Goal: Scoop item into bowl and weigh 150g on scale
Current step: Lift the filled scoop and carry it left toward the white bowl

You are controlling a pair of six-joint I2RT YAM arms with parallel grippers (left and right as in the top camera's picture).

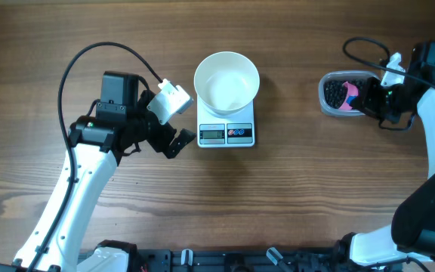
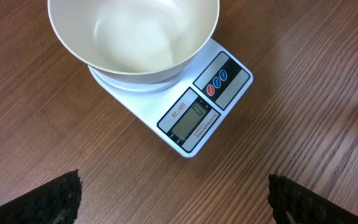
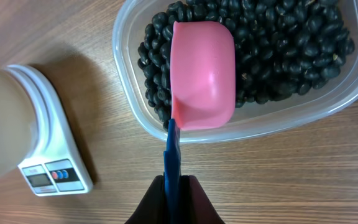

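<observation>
A round white bowl (image 1: 226, 81) sits empty on the small white rectangular kitchen scale (image 1: 226, 134). Just left of the scale, the left gripper (image 1: 174, 121) is spread wide, holding nothing. The right gripper (image 3: 173, 200) clenches the blue handle of a small pink plastic scoop (image 3: 202, 74) over glossy black beans (image 3: 278, 50) in a clear plastic tub (image 3: 128, 93).

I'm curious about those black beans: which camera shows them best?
Right wrist view: the beans lie in the clear tub, close up. Overhead shows only a small dark patch; left wrist shows none.
</observation>
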